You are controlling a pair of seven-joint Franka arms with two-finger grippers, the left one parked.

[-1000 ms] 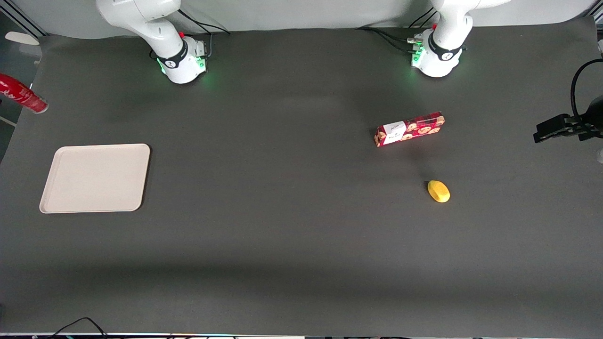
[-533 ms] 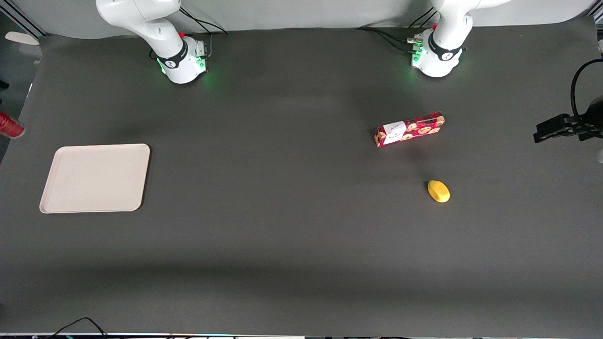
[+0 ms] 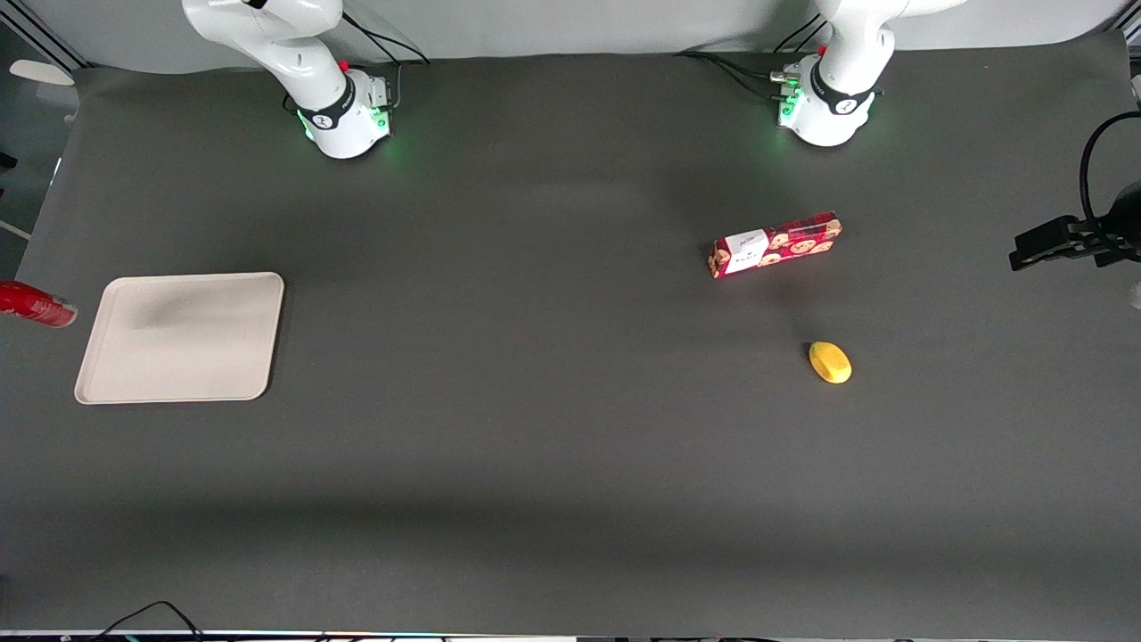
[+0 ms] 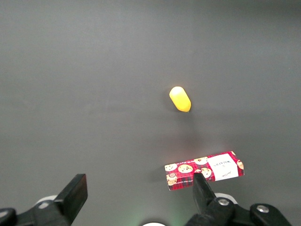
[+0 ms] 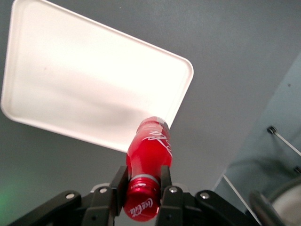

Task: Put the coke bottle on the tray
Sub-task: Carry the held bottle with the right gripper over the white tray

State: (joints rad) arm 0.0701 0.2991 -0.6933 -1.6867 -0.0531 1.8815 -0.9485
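Gripping the coke bottle (image 5: 148,155) by its neck, the gripper (image 5: 143,188) hangs high above the tray (image 5: 70,94) edge. Released here, the bottle would probably fall, bounce off the rim and roll across the table (image 3: 535,446) toward the cookie box (image 3: 774,244).

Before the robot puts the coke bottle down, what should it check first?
1. Pincer shut on the coke bottle, near its cap: ok.
2. Bottle raised above the table, not dragging: ok.
3. Tray bare, with room for the bottle: ok.
4. Bottle over the tray: not ok; in the front view it pokes in at the table's edge beside the tray, toward the working arm's end.
5. Cookie box and yellow thing out of the way, toward the parked arm's end: ok.
6. Bottle's bottom level for landing: cannot tell.
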